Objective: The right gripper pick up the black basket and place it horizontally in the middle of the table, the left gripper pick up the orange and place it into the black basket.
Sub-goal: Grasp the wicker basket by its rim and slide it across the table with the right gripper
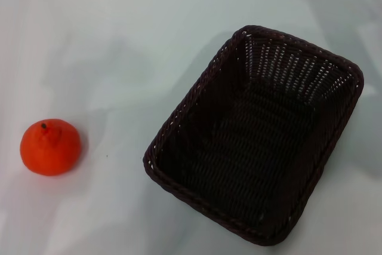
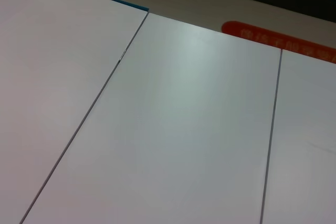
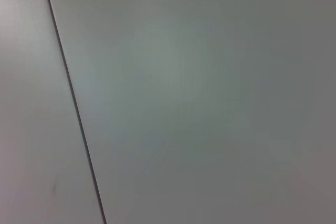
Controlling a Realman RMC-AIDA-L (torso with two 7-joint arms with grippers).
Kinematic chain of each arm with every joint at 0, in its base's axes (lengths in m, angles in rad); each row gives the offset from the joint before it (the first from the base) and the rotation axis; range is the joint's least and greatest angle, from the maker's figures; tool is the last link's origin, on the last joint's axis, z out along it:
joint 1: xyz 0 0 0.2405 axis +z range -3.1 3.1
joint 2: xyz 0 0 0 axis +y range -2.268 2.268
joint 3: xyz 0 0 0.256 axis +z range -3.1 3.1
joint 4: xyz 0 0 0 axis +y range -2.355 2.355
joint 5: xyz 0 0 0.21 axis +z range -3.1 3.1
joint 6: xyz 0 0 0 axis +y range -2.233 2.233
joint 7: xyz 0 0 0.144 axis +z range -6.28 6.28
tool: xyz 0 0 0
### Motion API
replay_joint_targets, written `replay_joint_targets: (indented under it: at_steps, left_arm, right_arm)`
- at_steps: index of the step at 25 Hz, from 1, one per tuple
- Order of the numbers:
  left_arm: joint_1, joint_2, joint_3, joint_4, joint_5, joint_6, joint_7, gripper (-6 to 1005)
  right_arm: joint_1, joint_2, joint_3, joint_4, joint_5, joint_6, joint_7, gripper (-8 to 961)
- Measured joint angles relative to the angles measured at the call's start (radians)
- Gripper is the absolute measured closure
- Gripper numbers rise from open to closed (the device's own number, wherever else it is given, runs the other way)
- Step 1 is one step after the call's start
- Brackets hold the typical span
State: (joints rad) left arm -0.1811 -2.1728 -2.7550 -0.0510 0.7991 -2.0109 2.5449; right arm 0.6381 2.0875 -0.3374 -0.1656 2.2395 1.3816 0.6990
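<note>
My 2 pincers appear in none of the views, so I cannot tell their state or place anything against them. Nearest in the head view, the large dark woven wicker basket (image 1: 253,138) sits empty and skewed on the glossy white table (image 1: 119,58). The bright orange fruit (image 1: 51,147) rests well apart, toward my left. Both wrist views show plain white panels (image 2: 184,129) with thin seams.

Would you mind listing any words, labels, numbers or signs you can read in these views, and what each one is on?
Red strip beyond the far edge of the white surface, left wrist view: pale characters along it, too blurred to read.
Orange, black basket and table, head view: no text on any.
Right wrist view: no text at all.
Neither gripper is in view.
</note>
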Motion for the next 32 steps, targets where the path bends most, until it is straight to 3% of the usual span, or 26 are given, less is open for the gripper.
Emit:
replay_joint_targets:
  at_steps: [32]
  left_arm:
    - [0.000, -0.001, 0.012, 0.000, 0.000, 0.000, 0.000, 213]
  right_arm:
    - [-0.002, -0.007, -0.029, -0.017, -0.023, -0.036, 0.042, 25]
